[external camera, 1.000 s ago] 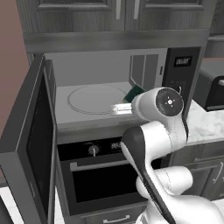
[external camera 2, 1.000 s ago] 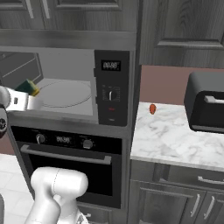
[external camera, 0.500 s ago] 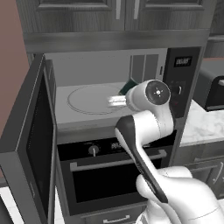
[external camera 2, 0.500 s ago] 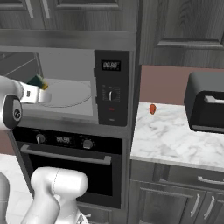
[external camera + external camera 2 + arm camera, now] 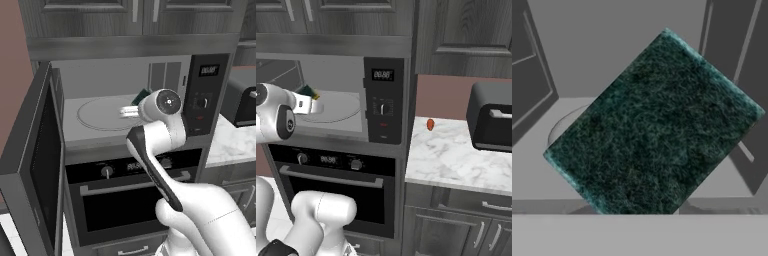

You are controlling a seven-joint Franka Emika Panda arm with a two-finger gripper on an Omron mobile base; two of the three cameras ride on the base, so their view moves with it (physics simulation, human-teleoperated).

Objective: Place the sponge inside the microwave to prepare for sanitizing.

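Note:
The microwave (image 5: 125,75) stands open, its dark glass door (image 5: 35,160) swung out to the left. Its light grey interior holds the round glass turntable (image 5: 97,114). My gripper (image 5: 135,103) is at the right front of the cavity, over the turntable's right edge, shut on the sponge (image 5: 142,94). From the right base view the sponge (image 5: 309,91) shows its green top and a yellow edge at the gripper (image 5: 310,98). In the hand view the sponge's dark green face (image 5: 652,125) hides the fingertips, with the turntable (image 5: 564,127) beyond it.
The black control panel (image 5: 385,107) with display and knob bounds the cavity on the right. A black oven (image 5: 130,200) sits below. To the right lies a marble counter (image 5: 456,155) with a small red thing (image 5: 430,124) and a dark toaster (image 5: 491,117).
The arm has swung left and further into the microwave opening, carrying the sponge over the turntable's right edge. The base and door have not moved.

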